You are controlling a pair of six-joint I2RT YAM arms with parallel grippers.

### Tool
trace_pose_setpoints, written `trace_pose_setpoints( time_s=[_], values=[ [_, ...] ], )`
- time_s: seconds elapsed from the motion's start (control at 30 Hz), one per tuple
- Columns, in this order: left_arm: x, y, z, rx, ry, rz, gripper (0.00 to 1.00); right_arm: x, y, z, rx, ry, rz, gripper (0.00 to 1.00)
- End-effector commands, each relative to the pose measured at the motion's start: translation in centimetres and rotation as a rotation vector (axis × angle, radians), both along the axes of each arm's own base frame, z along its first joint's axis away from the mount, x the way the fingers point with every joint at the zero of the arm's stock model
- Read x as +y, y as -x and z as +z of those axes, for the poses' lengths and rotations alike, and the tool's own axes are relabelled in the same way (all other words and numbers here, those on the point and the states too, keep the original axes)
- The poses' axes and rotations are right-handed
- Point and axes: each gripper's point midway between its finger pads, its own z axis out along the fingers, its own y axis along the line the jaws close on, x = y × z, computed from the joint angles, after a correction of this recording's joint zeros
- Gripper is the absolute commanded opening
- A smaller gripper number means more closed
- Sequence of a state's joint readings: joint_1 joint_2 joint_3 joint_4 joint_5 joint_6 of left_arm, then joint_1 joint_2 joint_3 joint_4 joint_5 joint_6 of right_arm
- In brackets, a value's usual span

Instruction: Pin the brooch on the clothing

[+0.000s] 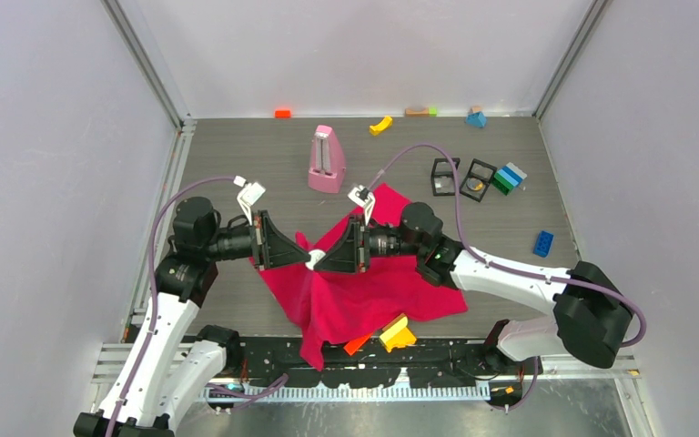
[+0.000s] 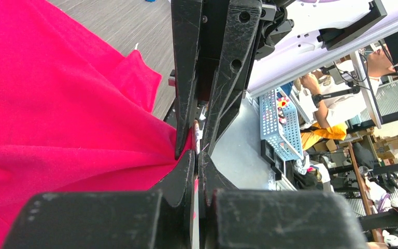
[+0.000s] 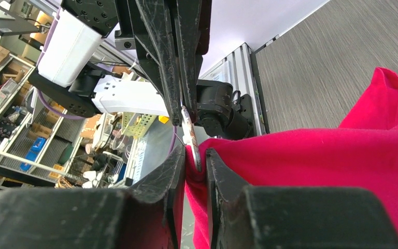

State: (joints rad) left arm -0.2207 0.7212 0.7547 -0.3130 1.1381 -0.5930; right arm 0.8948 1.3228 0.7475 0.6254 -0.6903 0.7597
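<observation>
The crimson-pink clothing [image 1: 373, 291] lies crumpled on the table's near middle, and one fold is lifted between the two grippers. The brooch [image 1: 315, 259] is a small white piece at the point where they meet. My left gripper [image 1: 302, 255] comes in from the left and is shut on the brooch's thin edge [image 3: 189, 129]. My right gripper [image 1: 324, 261] comes in from the right and is shut on a fold of the clothing [image 3: 316, 166], with the brooch against that fold. In the left wrist view my left gripper [image 2: 197, 155] is closed tip to tip against the cloth [image 2: 57, 129].
A pink metronome-shaped object [image 1: 327, 159] stands behind the cloth. Yellow [image 1: 397, 333] and orange [image 1: 357, 344] blocks lie at the near edge. Two black frame cubes [image 1: 462, 177], green-blue blocks [image 1: 510, 177] and a blue brick [image 1: 543, 242] lie at the right. Small pieces line the back wall.
</observation>
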Motion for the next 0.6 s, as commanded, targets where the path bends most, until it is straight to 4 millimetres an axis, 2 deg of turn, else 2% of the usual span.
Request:
trace_pose_setpoints(
  time_s=[0.0, 0.57],
  values=[
    [-0.3, 1.9, 1.5, -0.057, 0.041, -0.093, 0.0, 1.0, -3.0, 1.8, 0.009, -0.022, -0.143, 0.18],
    [-0.1, 1.6, 1.3, -0.073, 0.017, -0.062, 0.0, 0.2, -6.3, -1.0, 0.172, -0.017, -0.273, 0.12]
  ],
)
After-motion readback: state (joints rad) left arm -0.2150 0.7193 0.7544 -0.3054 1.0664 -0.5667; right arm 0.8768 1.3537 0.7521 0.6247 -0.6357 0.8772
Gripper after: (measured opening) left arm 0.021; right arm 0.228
